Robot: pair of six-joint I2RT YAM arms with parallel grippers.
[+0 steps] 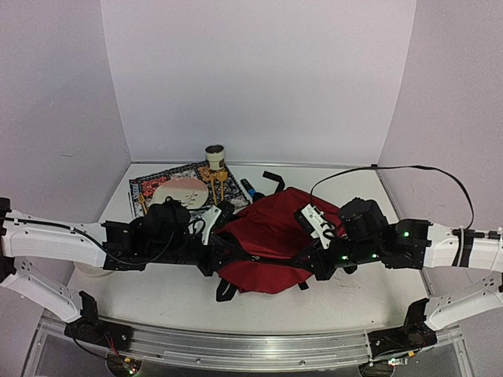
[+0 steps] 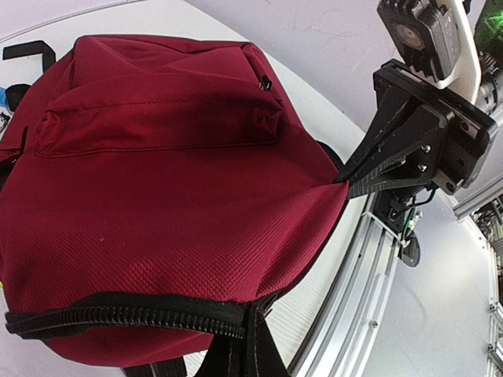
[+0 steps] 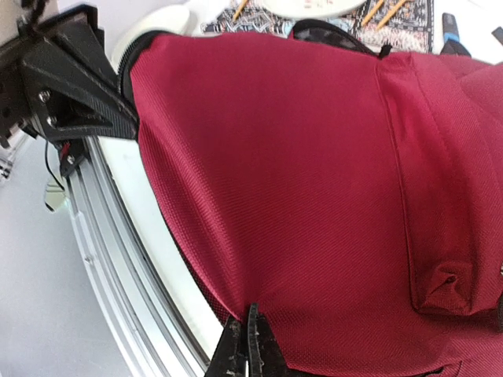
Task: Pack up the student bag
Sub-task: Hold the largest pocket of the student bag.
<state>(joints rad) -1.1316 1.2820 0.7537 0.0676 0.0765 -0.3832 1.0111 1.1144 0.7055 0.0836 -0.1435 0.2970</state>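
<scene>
Near edge: aluminium rail (image 1: 251, 345) with both arm bases on it; bare desk (image 1: 157, 294) just beyond.

Mid-desk: the student bag (image 1: 267, 236) lay on its side between the two arms, with dark-red fabric uppermost and a black strap (image 1: 226, 289) trailing toward the rail.
- Left gripper (image 3: 132, 119): jaws clamped on the bag's left-hand edge.
- Right gripper (image 2: 344, 182): jaws closed together on a pinch of fabric at the opposite edge, cloth drawn to a point there.
- The zipper (image 2: 118, 316) ran along the side nearest the left wrist camera. Could not tell whether it was open.

Far side: a patterned mat (image 1: 153, 187) carried a pale plate (image 1: 181, 192). A small cup (image 1: 215, 155) stood at its back corner, and a dark blue-tipped object (image 1: 250, 188) lay just beside the bag. All were outside the bag.

Judgement: the step in hand was a two-arm hold on the bag, to place it or spread it; loading was not yet begun. The next move calls for finding the mouth of the bag and turning it toward the items. One gripper should pin the opening while the other lets go and reaches back for an item. Slack fabric may slip from so small a pinch.
</scene>
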